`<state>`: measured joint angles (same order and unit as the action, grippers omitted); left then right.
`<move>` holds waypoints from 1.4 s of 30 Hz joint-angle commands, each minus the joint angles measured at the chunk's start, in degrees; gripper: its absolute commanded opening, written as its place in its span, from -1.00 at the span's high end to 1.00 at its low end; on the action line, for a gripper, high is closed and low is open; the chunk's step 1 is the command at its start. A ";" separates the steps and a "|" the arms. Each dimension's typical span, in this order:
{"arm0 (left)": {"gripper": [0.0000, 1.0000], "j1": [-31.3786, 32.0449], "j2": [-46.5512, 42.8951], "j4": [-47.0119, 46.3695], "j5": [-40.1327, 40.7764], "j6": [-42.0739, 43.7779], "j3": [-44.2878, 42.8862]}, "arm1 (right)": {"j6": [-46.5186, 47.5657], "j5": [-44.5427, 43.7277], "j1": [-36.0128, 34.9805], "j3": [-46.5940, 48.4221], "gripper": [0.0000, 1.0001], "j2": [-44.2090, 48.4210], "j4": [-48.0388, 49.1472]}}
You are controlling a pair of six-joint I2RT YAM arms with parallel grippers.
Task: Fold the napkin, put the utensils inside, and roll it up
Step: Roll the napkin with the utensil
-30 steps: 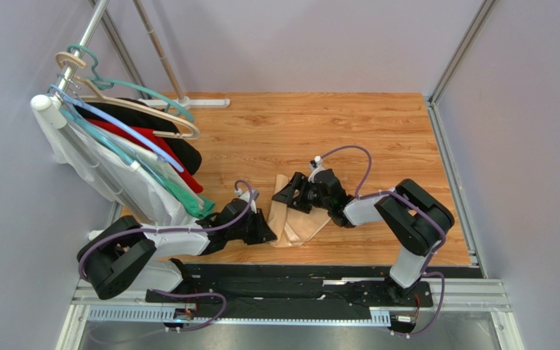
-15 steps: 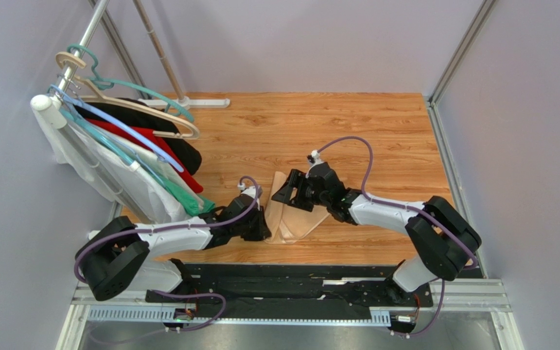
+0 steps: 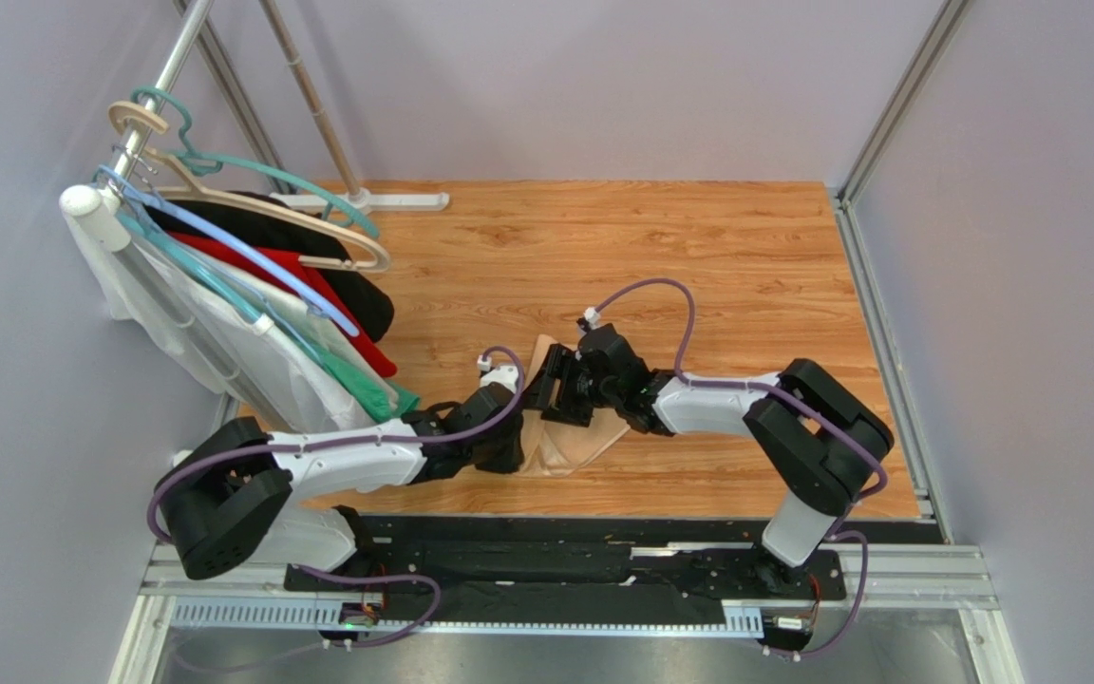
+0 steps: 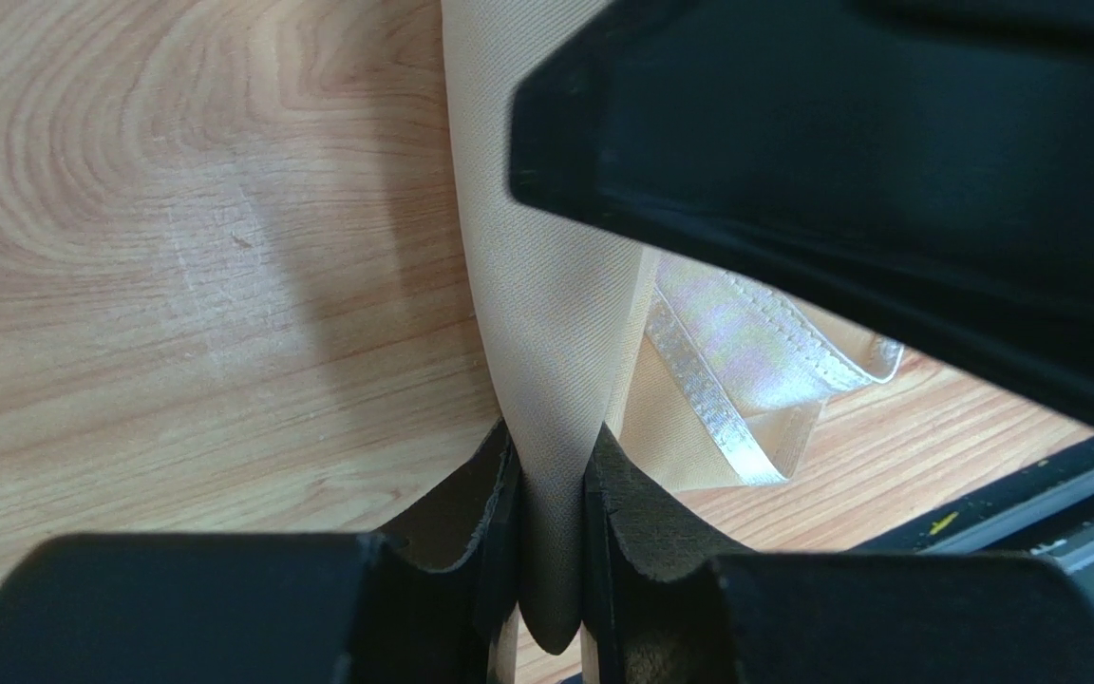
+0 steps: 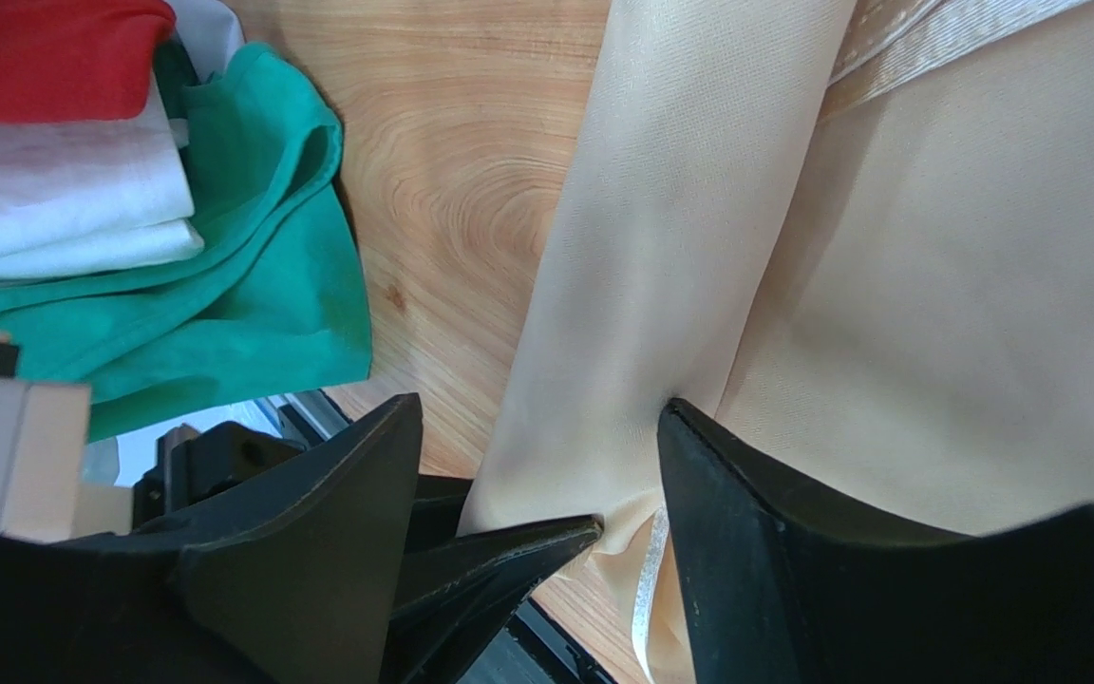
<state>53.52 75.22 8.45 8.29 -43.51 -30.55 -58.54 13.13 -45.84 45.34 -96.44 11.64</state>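
Observation:
The pale peach napkin (image 3: 574, 439) lies bunched on the wooden table between my two grippers. My left gripper (image 4: 550, 549) is shut on a raised fold of the napkin (image 4: 546, 285), with cloth pinched between its pads. My right gripper (image 5: 539, 428) is open and straddles the same long fold of the napkin (image 5: 667, 242); its right fingertip (image 5: 696, 442) touches the cloth. In the top view the left gripper (image 3: 506, 432) and right gripper (image 3: 556, 392) sit close together at the napkin's left edge. A shiny hemmed edge (image 4: 738, 356) shows beside the fold. The utensils are out of view.
Garments on hangers (image 3: 260, 307) hang from a rack at the left, and a green cloth (image 5: 239, 285) lies close to the napkin's left side. The black base rail (image 3: 581, 556) runs along the near table edge. Grey walls enclose the table.
My right gripper has moved slightly left over the napkin toward the left gripper, its jaws slightly narrower. The left gripper has turned a little, still holding the fold; the napkin looks more bunched.

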 commanded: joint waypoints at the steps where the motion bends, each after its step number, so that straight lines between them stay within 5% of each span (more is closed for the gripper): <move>1: 1.00 1.33 1.85 4.12 3.74 2.64 -2.24 | -3.24 2.60 -0.12 1.15 -0.24 -1.90 7.43; 19: 1.00 5.80 4.49 9.39 10.07 7.11 -7.15 | -1.13 1.55 -1.44 4.49 -0.03 -6.83 1.81; 29: 1.00 11.26 7.66 11.68 16.57 11.33 -11.11 | 0.01 3.48 -1.35 4.76 0.35 -8.58 0.93; 34: 1.00 14.33 8.98 11.06 18.69 14.50 -12.87 | -0.96 3.58 -1.35 3.53 0.94 -9.29 2.33; 37: 0.99 14.33 9.59 12.81 18.42 13.28 -14.01 | -1.22 2.96 -1.27 2.65 1.00 -9.03 2.95; 40: 0.50 14.33 8.46 13.61 17.64 11.69 -14.46 | -1.22 1.99 -1.00 1.60 1.00 -8.59 3.21; 42: 0.46 14.25 6.35 13.26 16.41 11.34 -13.84 | -1.31 2.08 -0.65 1.07 1.00 -8.67 4.44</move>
<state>66.19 84.84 24.69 29.32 -32.69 -41.76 -60.64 17.19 -46.59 48.10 -104.05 14.52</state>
